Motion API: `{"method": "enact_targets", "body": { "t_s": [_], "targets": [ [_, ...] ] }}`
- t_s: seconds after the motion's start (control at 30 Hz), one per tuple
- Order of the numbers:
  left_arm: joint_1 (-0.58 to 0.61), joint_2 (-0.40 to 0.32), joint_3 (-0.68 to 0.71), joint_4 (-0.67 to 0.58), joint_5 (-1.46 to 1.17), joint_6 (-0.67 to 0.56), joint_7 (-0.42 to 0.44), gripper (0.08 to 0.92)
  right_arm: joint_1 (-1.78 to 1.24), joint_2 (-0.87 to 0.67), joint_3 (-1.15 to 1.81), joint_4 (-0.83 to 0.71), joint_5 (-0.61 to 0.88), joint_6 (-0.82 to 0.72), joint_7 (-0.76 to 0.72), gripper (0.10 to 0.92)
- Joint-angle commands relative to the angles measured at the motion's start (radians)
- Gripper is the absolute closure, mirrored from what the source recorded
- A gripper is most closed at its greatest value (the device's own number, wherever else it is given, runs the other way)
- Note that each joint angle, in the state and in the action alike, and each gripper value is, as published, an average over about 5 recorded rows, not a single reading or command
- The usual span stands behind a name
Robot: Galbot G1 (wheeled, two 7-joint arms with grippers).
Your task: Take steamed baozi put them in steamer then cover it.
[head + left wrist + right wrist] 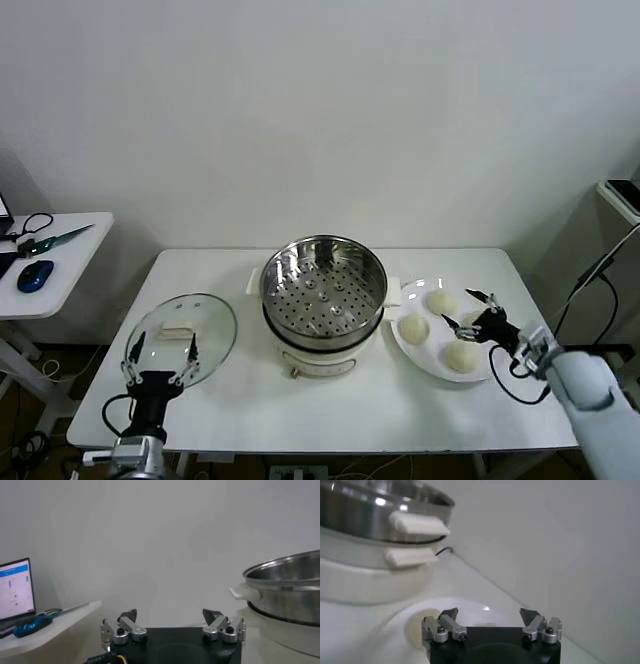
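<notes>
Right claw [476, 312]: I see it wide open, holding nothing, hanging over the plate [404, 345] among the baozi [414, 327].
Left claw [160, 352]: spread wide, empty, at the cover [181, 330].
Steamer [323, 287]: between both claws, uncovered, no baozi inside.

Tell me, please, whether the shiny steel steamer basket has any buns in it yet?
Empty: the perforated floor of the steamer basket is bare, and the cream-white buns sit on the white plate.
</notes>
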Motion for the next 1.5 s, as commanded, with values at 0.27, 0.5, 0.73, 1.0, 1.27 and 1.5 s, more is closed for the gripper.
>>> {"method": "enact_targets", "body": {
  "t_s": [0.27,0.5,0.73,1.0,1.27,1.5],
  "targets": [
    [-0.011,0.004,-0.013,0.036,-0.004,-0.004,-0.008,0.177,0.843,-0.044,-0.929,-0.456,-0.155,0.019,-0.316,0.203],
    [-0.028,0.008,-0.016,0.06,-0.004,0.003,-0.008,0.177,0.895,0.105,-0.997,-0.62,-0.194,0.058,-0.337,0.203],
    [-0.037,0.021,-0.027,0.084,-0.004,0.007,-0.01,0.177,0.892,0.223,-0.999,-0.745,-0.228,0.08,-0.34,0.203],
    [-0.043,0.025,-0.03,0.101,-0.003,0.007,-0.011,0.177,0.886,0.297,-0.997,-0.82,-0.245,0.104,-0.337,0.203],
    [-0.046,0.026,-0.031,0.108,0.0,0.008,-0.011,0.177,0.867,0.333,-0.994,-0.855,-0.248,0.121,-0.338,0.203],
    [-0.049,0.027,-0.032,0.113,0.002,0.008,-0.012,0.177,0.867,0.355,-0.98,-0.887,-0.261,0.144,-0.344,0.214]
  ]
}}
